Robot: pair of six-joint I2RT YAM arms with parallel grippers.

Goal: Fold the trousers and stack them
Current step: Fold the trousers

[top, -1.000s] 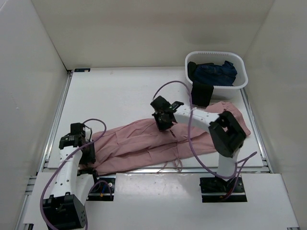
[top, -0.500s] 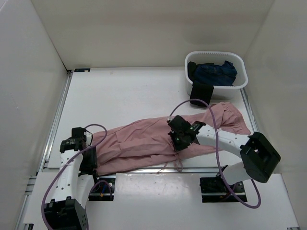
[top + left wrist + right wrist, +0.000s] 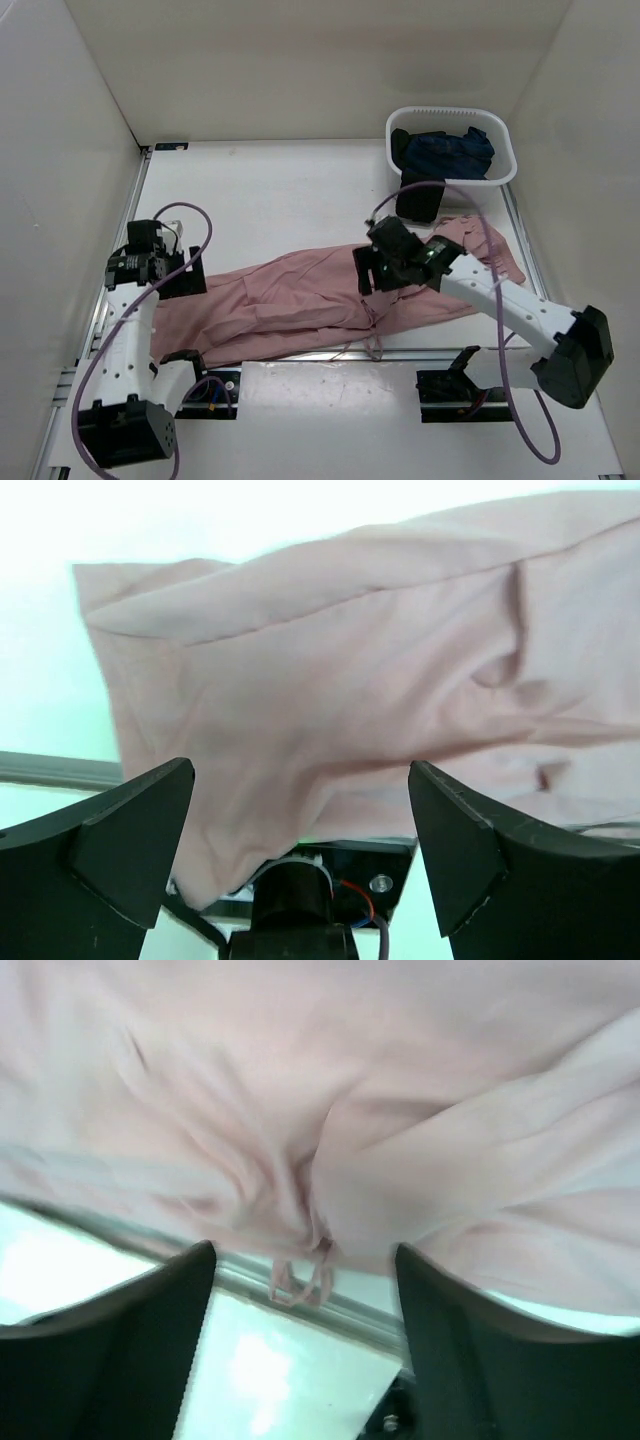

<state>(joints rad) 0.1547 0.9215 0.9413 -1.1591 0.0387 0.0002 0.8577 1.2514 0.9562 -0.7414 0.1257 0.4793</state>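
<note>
The dusty-pink trousers point(image 3: 300, 305) lie lengthwise along the table's near edge, crumpled, with the waist end to the right near the basket. Their thin drawstring point(image 3: 300, 1282) dangles over the front rail. My left gripper point(image 3: 168, 276) hovers over the trousers' left end point(image 3: 300, 680), open, with nothing between its fingers point(image 3: 130, 835). My right gripper point(image 3: 372, 270) hangs open above the middle of the trousers point(image 3: 330, 1110), its fingers point(image 3: 450, 1320) apart from the cloth.
A white basket point(image 3: 505, 150) at the back right holds a dark navy garment point(image 3: 450, 150). A black cloth point(image 3: 418, 195) hangs over its front wall. White walls close in the table on three sides. The metal front rail point(image 3: 400, 352) runs under the trousers' near edge.
Both grippers have opened and let go of the trousers, which now lie flat. The left gripper has risen and moved back; the right gripper has also risen and moved to the right.
</note>
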